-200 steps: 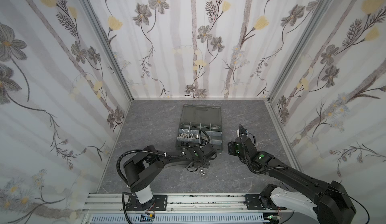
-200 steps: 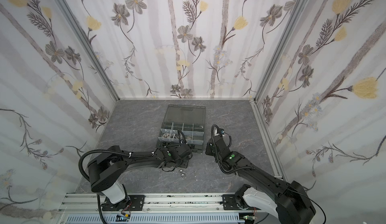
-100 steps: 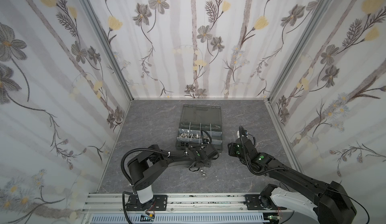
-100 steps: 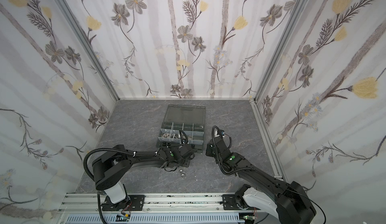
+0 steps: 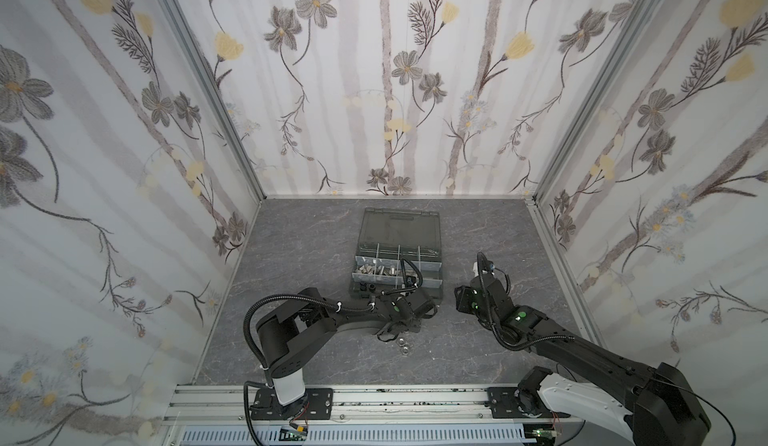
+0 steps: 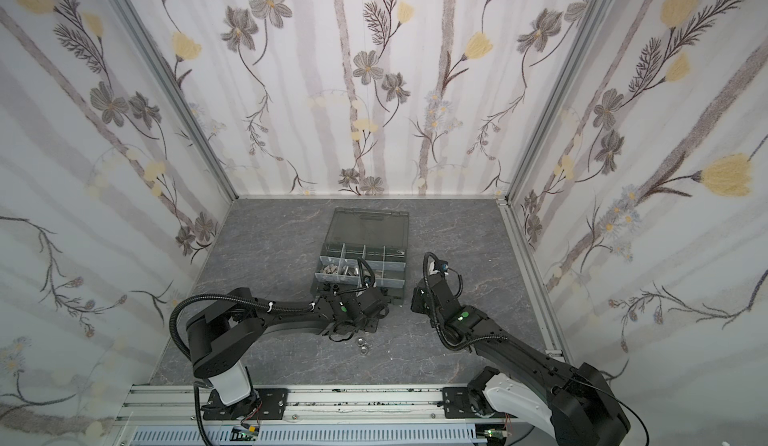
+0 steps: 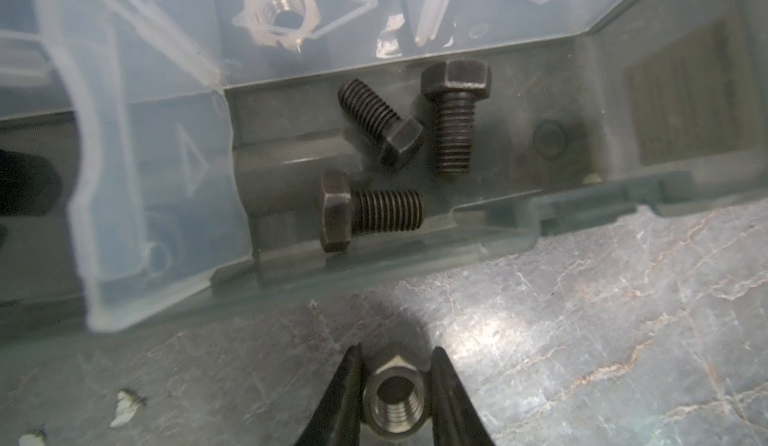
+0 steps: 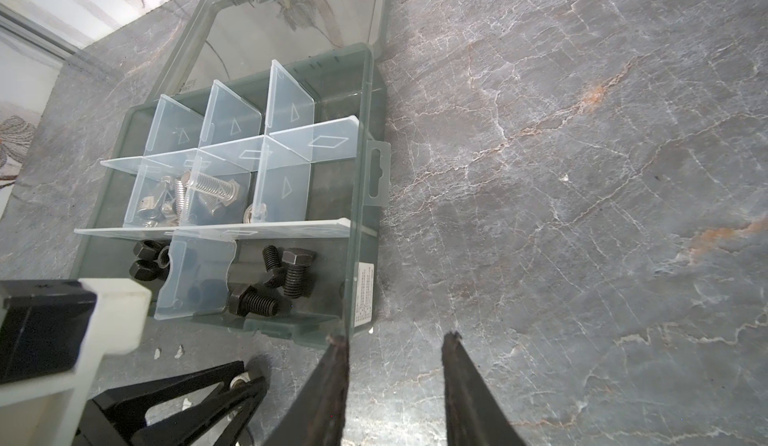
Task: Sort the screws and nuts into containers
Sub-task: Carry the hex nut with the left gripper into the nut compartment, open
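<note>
One grey marbled surface carries everything. At its middle sits the dark grey organiser case, with its smoky lid open behind it. Pale translucent dividers split the case into compartments, so let's look inside!

Front row, in the compartment nearest the right tool: three black screws lie flat on the floor, two of them touching. Next door, across a divider, black nuts sit bunched together. In the middle row, silver screws are piled across two neighbouring compartments, and a silver nut lies in the compartment after those.

Now the tools. The right tool hangs with its jaws parted and nothing between them, over bare surface just off the case's front corner. The left tool is down at the surface just in front of the case's front wall. It is clenched on a shiny hex nut, both fingers pressed to its sides, and the nut's hole faces the wrist camera.

Loose nuts lie on the surface close beside the left tool, on the side away from the case. Tiny white flecks dot the surface near the case.
</note>
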Robot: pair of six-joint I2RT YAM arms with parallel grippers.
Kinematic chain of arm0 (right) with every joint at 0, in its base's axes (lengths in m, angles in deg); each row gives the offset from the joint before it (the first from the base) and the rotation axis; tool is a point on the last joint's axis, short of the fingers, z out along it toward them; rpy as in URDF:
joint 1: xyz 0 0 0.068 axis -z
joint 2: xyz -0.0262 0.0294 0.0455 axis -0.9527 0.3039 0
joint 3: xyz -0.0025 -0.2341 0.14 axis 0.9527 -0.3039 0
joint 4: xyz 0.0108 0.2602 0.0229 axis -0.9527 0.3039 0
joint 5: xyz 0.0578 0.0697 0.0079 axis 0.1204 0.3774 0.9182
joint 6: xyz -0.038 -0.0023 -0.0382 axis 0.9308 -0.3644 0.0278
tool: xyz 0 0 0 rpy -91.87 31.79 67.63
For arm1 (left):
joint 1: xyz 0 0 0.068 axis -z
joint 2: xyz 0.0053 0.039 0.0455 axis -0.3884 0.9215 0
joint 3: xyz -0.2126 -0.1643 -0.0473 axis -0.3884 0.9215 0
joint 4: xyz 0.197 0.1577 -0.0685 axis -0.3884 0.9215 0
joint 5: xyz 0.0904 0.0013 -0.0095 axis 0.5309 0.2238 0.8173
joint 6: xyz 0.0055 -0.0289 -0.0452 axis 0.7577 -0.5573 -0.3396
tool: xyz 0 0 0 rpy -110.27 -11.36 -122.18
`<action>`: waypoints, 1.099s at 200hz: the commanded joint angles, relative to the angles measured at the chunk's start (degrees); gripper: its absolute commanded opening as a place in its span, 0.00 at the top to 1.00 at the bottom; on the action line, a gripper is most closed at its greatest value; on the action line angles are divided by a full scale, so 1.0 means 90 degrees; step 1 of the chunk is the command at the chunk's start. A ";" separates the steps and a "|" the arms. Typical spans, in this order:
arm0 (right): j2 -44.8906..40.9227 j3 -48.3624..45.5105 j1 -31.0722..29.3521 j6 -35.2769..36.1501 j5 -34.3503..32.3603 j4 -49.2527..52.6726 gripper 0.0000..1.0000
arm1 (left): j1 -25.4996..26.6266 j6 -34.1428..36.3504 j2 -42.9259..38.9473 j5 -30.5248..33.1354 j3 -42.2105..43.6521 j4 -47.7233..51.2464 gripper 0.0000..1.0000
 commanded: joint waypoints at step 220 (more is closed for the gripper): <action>-0.0719 -0.0227 0.0084 -0.0180 -0.0085 0.0039 0.61 | -0.1939 0.1085 0.0212 -0.1376 -0.2100 0.0292 0.73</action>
